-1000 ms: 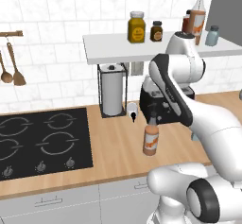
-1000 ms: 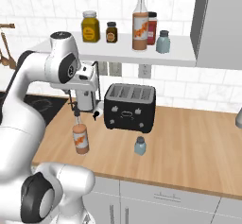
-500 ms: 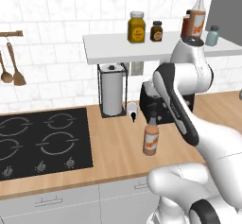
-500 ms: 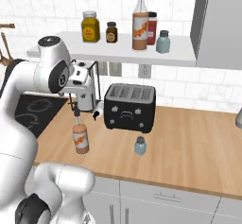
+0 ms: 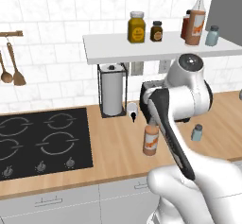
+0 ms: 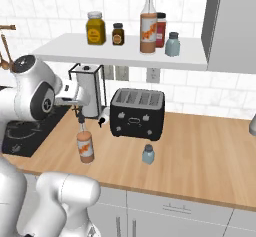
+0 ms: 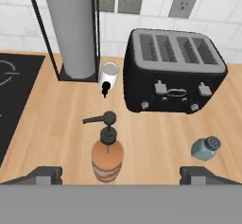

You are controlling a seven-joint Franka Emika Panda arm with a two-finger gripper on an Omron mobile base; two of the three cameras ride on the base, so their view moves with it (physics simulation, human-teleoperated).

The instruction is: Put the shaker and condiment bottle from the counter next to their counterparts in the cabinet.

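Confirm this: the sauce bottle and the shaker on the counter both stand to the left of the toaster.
Not quite. The sauce bottle stands left of the toaster, but the shaker stands in front of it, toward its right end. The right base view shows this.

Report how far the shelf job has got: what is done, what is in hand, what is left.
Done: nothing. The condiment bottle and the shaker both stand on the counter.

In hand: the gripper is open, fingertips still short of the bottle.

Left: grasp the bottle and set it beside its twin bottle on the cabinet, then place the shaker by the twin shaker.
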